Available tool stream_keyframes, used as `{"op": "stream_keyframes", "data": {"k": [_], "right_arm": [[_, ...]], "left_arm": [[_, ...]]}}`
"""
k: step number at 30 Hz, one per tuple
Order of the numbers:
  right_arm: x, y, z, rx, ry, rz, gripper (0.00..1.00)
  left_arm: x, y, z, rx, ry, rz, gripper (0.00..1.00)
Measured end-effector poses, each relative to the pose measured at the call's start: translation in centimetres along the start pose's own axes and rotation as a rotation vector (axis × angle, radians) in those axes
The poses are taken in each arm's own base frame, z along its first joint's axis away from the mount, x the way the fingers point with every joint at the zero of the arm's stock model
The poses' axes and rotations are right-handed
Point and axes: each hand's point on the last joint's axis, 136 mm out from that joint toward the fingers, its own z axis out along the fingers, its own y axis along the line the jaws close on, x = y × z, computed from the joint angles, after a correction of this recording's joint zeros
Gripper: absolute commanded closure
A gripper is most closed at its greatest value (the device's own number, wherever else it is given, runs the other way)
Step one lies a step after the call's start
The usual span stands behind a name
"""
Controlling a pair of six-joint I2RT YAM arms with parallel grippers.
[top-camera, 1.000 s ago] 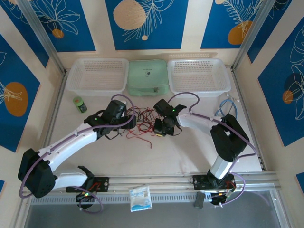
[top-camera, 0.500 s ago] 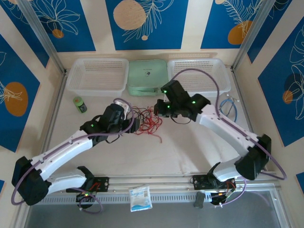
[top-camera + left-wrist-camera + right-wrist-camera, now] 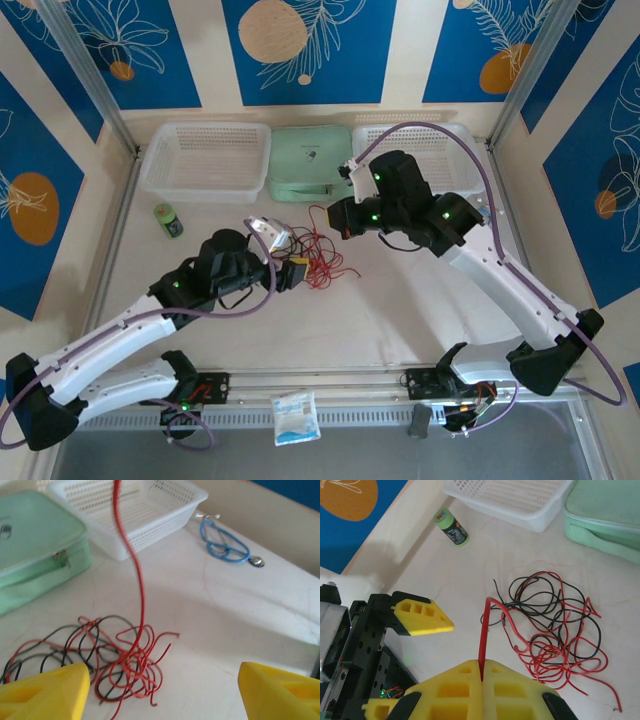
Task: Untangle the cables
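Right jaws closed on one red cable (image 3: 481, 640), held raised from the tangle; left jaws open near the cables (image 3: 320, 262) on the bench (image 3: 400, 320); strands likely light, limp, snag-prone; take a free end.

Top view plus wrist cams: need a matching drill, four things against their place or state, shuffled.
Things:
1. right gripper
2. left gripper
3. green case
4. blue stethoscope

Place or state:
A. between the left basket and the right basket
B. open, facing the cable tangle
C. shut on a red cable
D. looped, beside the right basket

Pairs: 1-C, 2-B, 3-A, 4-D
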Motion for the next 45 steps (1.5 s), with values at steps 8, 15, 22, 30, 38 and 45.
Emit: {"op": "stream_keyframes", "data": {"k": [8,15,22,30,38,45], "right_arm": [[-2.2,0.6,-2.0,-0.032,-0.051,-0.005,1.00],[-7.7,1.4,-7.9,-0.046,-0.229,0.000,1.00],[-9.6,2.4,-10.7,-0.107,-0.289,0.052,1.00],[-9.0,2.6,-11.2,-0.133,-0.259,0.114,1.00],[-10.3,4.0,-14.0,-0.157,-0.317,0.106,1.00],[-11.4,4.8,-17.0,-0.154,-0.390,0.086,1.00]], "left_arm": [[-1.8,0.8,2.8,-0.050,-0.036,0.067,0.18],[-2.1,2.0,4.6,-0.112,-0.063,0.066,0.15],[-0.3,2.5,9.9,-0.113,-0.011,0.054,0.15],[-2.2,3.5,14.4,-0.159,-0.113,0.041,0.18],[2.0,4.6,19.8,-0.179,-0.051,-0.016,0.43],[6.6,5.9,20.3,-0.232,0.035,-0.073,0.60]]}}
